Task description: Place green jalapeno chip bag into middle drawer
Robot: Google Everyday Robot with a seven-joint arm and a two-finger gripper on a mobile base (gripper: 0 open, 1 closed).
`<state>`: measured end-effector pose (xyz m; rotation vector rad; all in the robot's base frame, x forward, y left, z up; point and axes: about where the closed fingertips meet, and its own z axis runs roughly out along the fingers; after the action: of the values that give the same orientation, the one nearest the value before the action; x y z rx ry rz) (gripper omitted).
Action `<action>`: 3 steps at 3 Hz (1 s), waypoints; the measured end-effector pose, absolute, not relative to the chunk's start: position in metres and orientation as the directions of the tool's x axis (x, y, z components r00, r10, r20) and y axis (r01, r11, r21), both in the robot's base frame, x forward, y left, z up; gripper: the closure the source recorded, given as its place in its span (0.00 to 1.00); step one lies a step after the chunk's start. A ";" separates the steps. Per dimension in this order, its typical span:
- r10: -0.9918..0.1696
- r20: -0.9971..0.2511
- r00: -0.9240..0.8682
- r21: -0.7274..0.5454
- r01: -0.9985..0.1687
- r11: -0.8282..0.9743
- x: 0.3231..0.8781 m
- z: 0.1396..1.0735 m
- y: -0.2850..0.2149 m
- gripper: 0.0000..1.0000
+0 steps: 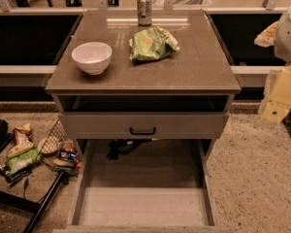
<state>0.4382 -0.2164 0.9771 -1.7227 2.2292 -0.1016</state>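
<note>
The green jalapeno chip bag (pixel 152 43) lies crumpled on the grey counter top (pixel 194 72), right of centre and towards the back. The middle drawer (pixel 143 205) is pulled out wide at the bottom of the view, and its pale plank floor is bare. A small dark object (pixel 119 148) lies in shadow at the drawer's back; I cannot tell what it is. My gripper is partly in view.
A white bowl (pixel 91 57) stands left of the bag and a drink can (pixel 144 8) behind it. A closed drawer front with a black handle (pixel 142 130) sits above the open drawer. Multicoloured wrappers (pixel 26 154) lie on the floor at left. White and tan parts of my gripper are at right.
</note>
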 end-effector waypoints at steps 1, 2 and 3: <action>-0.952 -0.213 -0.219 -0.250 -0.930 0.270 0.441 0.977 -0.215 0.00; -0.924 -0.341 -0.172 -0.263 -0.926 0.269 0.494 0.965 -0.187 0.00; -0.873 -0.478 -0.101 -0.302 -0.914 0.271 0.576 0.962 -0.147 0.00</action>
<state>0.5762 -0.1473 0.9623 -1.6053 1.9730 0.0940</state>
